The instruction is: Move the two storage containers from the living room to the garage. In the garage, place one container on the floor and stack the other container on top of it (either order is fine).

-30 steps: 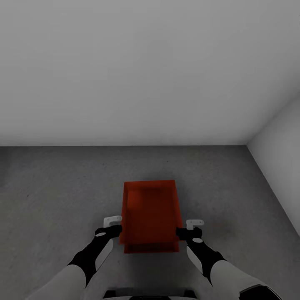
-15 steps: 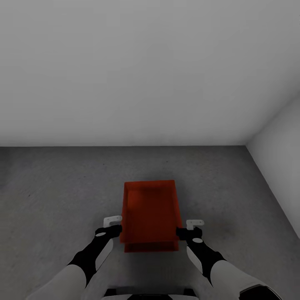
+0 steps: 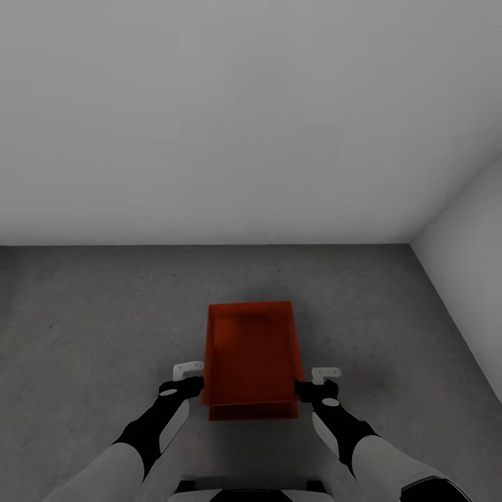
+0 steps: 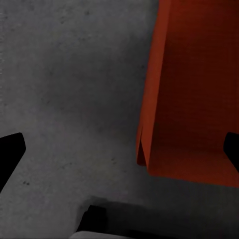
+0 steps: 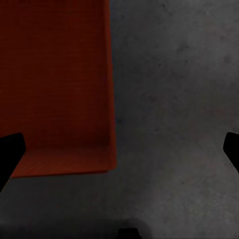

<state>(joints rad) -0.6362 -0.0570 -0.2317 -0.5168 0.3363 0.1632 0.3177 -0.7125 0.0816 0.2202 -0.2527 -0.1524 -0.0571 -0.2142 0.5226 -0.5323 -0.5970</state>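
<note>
One orange-red storage container (image 3: 252,352) rests on top of the other storage container (image 3: 252,412), whose near end shows as a strip below it, on the garage's dark grey concrete floor (image 3: 97,314). My left gripper (image 3: 194,383) stands at the stack's left wall and my right gripper (image 3: 305,388) at its right wall. In the left wrist view the left gripper (image 4: 119,152) is open wide, the container (image 4: 194,99) wall lying between its fingers. The right gripper (image 5: 119,149) is likewise open astride the container (image 5: 55,84) wall.
A plain pale grey wall (image 3: 209,104) runs across the back, and a second wall (image 3: 467,230) meets it at the right, forming a corner. Bare concrete spreads to the left of the stack and beyond it.
The near edges of the stacked containers sit slightly farther from me than a second ago. Both arms and grippers have held their places.
</note>
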